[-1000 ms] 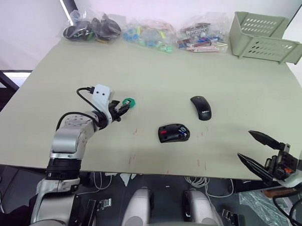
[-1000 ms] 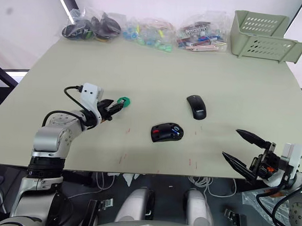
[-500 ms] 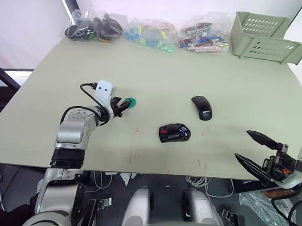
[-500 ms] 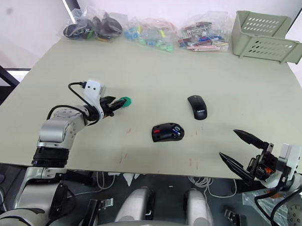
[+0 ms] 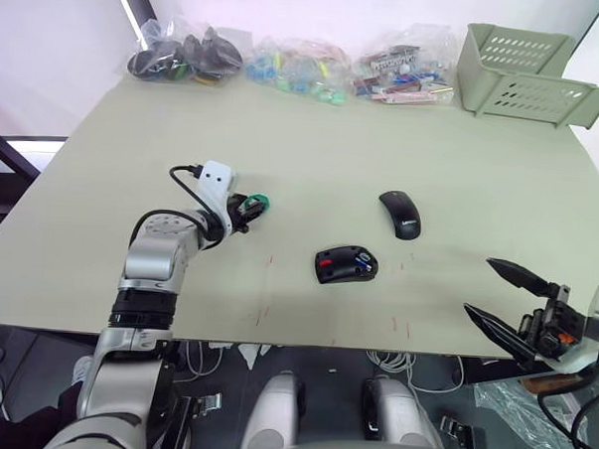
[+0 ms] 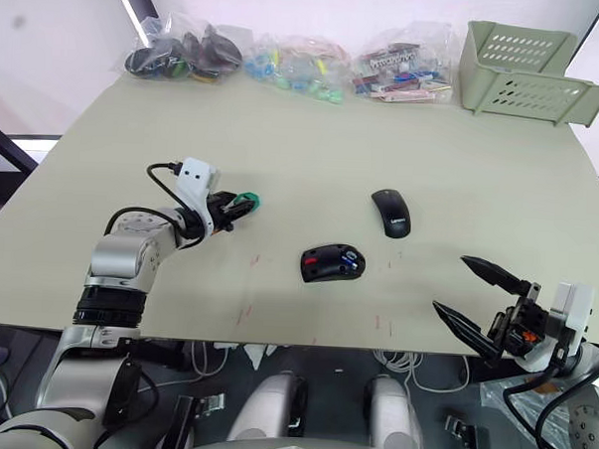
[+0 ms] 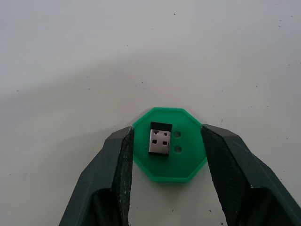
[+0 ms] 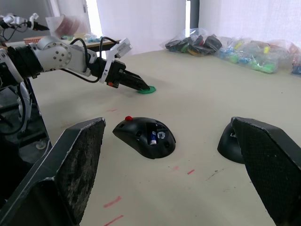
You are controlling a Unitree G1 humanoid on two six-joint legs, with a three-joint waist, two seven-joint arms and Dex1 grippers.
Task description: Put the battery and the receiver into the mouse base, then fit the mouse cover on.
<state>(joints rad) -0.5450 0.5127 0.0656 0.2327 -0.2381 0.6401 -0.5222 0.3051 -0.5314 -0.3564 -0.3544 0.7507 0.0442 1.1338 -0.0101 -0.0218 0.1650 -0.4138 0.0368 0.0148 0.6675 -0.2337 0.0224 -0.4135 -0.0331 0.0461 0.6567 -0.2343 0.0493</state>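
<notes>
The tiny dark receiver [image 7: 160, 140] lies on a green round disc [image 7: 186, 162] at the table's left. My left gripper [image 5: 252, 206] is open, one finger [image 7: 117, 165] on each side of the disc. The black mouse base [image 5: 345, 264] with red inner parts sits mid-table, and the blue battery [image 8: 153, 137] lies inside it. Behind it to the right is the glossy black mouse cover [image 5: 399, 213]. Off the table's front right corner my right gripper [image 5: 479, 285] hangs open and holds nothing.
Clear bags of small parts [image 5: 296, 65] line the table's far edge. A pale green slotted basket [image 5: 525, 75] stands at the far right corner. Small red marks dot the table [image 5: 313, 136] in front of the mouse base.
My left arm has pushed forward, so its fingers now stand on both sides of the green disc. The right gripper has hardly moved.
</notes>
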